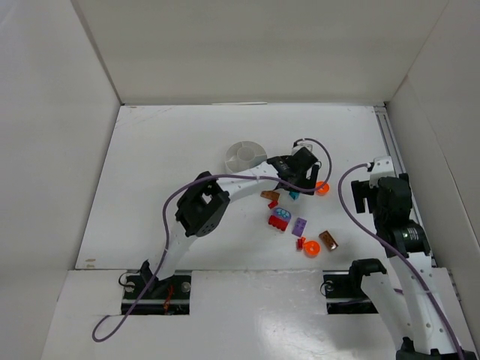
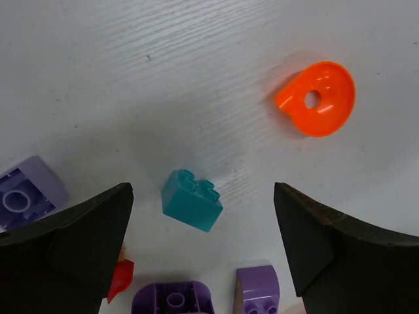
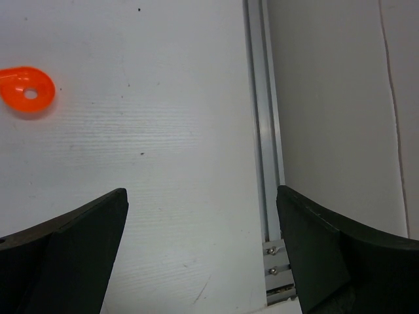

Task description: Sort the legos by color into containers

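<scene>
The legos lie loose on the white table, right of the white dish with its wedge compartments. My left gripper hangs open over them. In the left wrist view a teal brick lies on the table between the spread fingers of the left gripper, touching neither and closer to the left one. An orange round piece lies beyond it to the right. Purple pieces and a red one sit at the lower edge. My right gripper is open and holds nothing.
More legos lie nearer the arms: a brown one, a purple one and a red and orange pair. A metal rail runs along the table's right edge, by the white side wall.
</scene>
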### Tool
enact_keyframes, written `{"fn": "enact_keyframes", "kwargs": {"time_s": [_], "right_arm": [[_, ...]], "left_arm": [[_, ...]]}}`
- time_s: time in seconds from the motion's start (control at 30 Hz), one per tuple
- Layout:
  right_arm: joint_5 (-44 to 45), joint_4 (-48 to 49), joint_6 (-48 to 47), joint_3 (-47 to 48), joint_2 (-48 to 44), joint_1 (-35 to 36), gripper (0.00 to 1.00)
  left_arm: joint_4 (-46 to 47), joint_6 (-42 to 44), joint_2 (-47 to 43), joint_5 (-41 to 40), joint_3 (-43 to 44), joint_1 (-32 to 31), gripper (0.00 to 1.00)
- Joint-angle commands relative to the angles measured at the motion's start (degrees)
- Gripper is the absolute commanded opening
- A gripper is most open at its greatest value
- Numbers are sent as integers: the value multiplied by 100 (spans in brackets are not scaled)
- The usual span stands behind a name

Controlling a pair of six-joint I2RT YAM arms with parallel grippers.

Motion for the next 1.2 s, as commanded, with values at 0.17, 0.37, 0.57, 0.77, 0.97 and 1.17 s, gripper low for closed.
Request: {"fn": "enact_keyframes", "kwargs": {"time_s": [0.17,0.37,0.57,0.77,0.97,1.17], "right_arm": [[153,85,-43,106,-182,-16,99],[153,85,-43,53,-182,-16,99],[153,85,-43,53,-234,-16,99],[153,137,-43,53,-296,-16,99],[91,190,-96,0,-349,-16,99],[-23,243,-201,0,-182,-16,99]], "left_arm": [[-384,-242,299,-369,575,13,80],[-446,-294,423,-431,594,13,63],[-393,-294,475,-379,593,-40,29],[-122,-5,-41,-273,462,-40,13],[362,321,-1122,-360,-407,-40,9],[547,382,-2275,-1177,-1269,-40,9]]}}
